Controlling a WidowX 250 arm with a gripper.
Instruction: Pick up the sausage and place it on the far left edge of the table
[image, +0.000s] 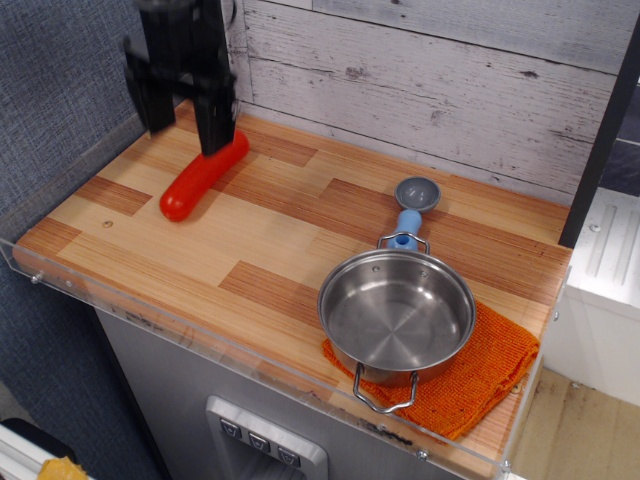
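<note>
ok, sausage (203, 176) lies flat on the table (240, 240) near the left side, toward the back, angled diagonally. gripper (182, 95) is above its far end, jaws spread apart and holding nothing; motion blur makes it hard to say if a finger touches it. steel pan (397, 312) sits on the orange cloth (480, 375) front right, blue-handled scoop (412, 203) just behind it.

My pincer (183, 118) is matt black all over, blurred in this view. Two flat, blocky fingers (215, 125) hang from a broader black body; the one at 3 o'clock looks longer and squarer, the one at 9 o'clock shorter. Any screws, cables or markings are too smeared to make out.
</note>
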